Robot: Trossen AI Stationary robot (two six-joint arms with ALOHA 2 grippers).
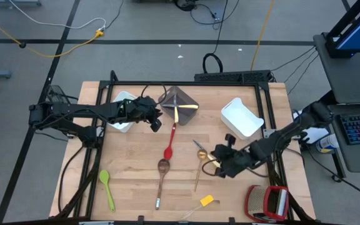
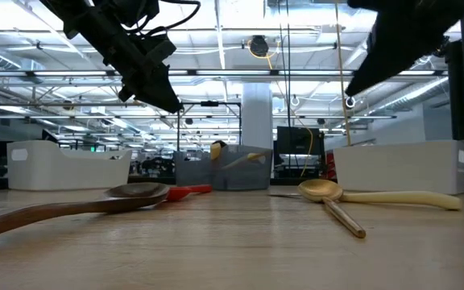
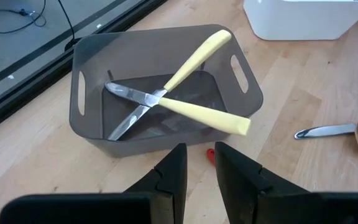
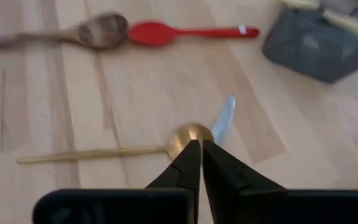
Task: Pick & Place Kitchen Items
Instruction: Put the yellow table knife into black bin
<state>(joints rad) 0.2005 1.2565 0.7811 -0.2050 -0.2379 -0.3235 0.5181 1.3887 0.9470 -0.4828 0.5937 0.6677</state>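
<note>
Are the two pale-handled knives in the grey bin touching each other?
Touching. The left wrist view shows the two pale-handled knives crossed in an X inside the grey bin, one lying directly over the other at the crossing point with no visible gap.

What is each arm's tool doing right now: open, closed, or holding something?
Left tool: open, empty, above the grey bin with two knives.
Right tool: closed, empty, over the gold spoon.

Even overhead light, soft shadows; right wrist view slightly blurred.
</note>
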